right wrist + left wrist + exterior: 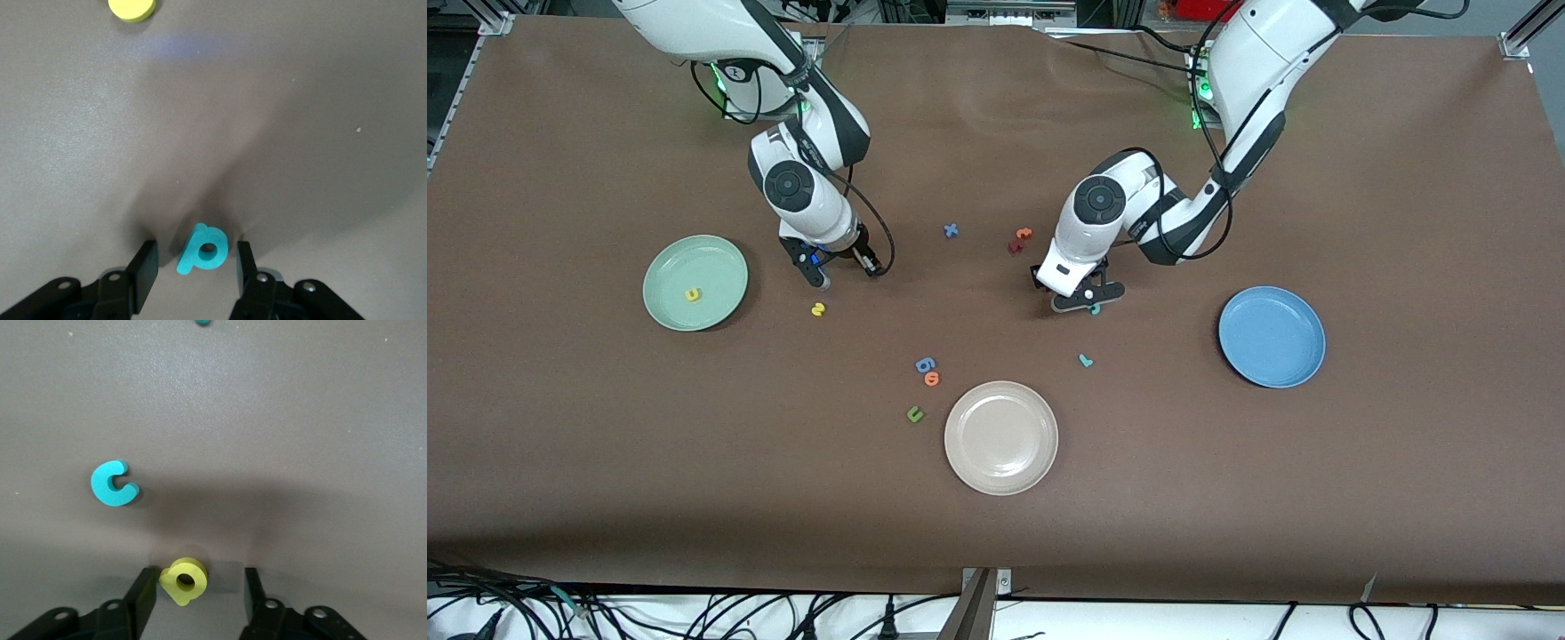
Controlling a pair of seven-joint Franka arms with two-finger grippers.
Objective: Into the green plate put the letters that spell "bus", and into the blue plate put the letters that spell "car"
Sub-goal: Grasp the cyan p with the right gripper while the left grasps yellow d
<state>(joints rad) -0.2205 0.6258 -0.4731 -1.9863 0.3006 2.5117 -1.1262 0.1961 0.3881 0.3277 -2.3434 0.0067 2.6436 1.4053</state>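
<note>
Left gripper (pixel 195 593) | parted astride yellow "a" (pixel 184 581) on table | Right gripper (pixel 194 267) | parted astride teal "b" (pixel 203 249) | foam judged light, soft; flat edges to be pinched.

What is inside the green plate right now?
The green plate holds one yellow "u", lying near its middle; no other letter is in it. Nothing covers the plate, so its whole inside shows.
</note>
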